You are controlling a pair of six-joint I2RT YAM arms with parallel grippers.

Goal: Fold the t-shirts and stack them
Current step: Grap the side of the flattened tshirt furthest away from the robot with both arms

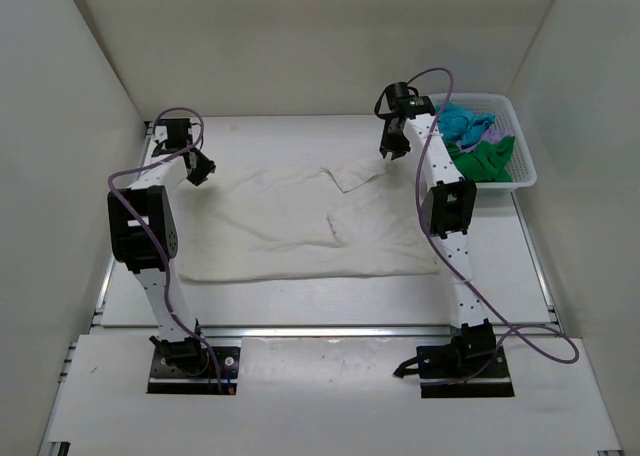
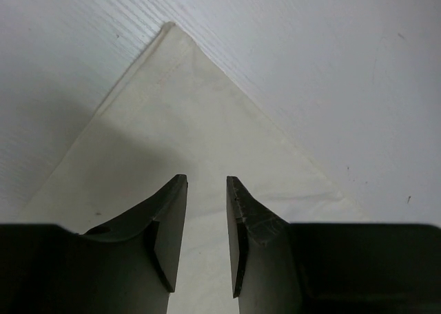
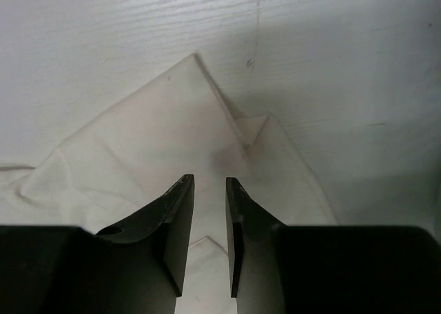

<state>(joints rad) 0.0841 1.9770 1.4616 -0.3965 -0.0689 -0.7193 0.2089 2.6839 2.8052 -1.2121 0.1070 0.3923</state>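
Cream t-shirt [image 1: 300, 226] on table [image 1: 330, 301], left tool [image 2: 207, 180], right tool [image 3: 210, 180] over corners; both spread

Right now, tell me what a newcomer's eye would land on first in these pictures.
The large cream-white cloth t-shirt lies spread and wrinkled across the middle of the table. The left gripper and right gripper hover open over its far corners. At the far right, a white plastic lattice basket holds a crumpled green t-shirt, turquoise t-shirt and lilac t-shirt.

Top camera: high behind me, facing down over the whole table [image 1: 300, 301]. My wrist cameras: close on far corners of the cream-white t-shirt [image 1: 290, 226], shared with top.
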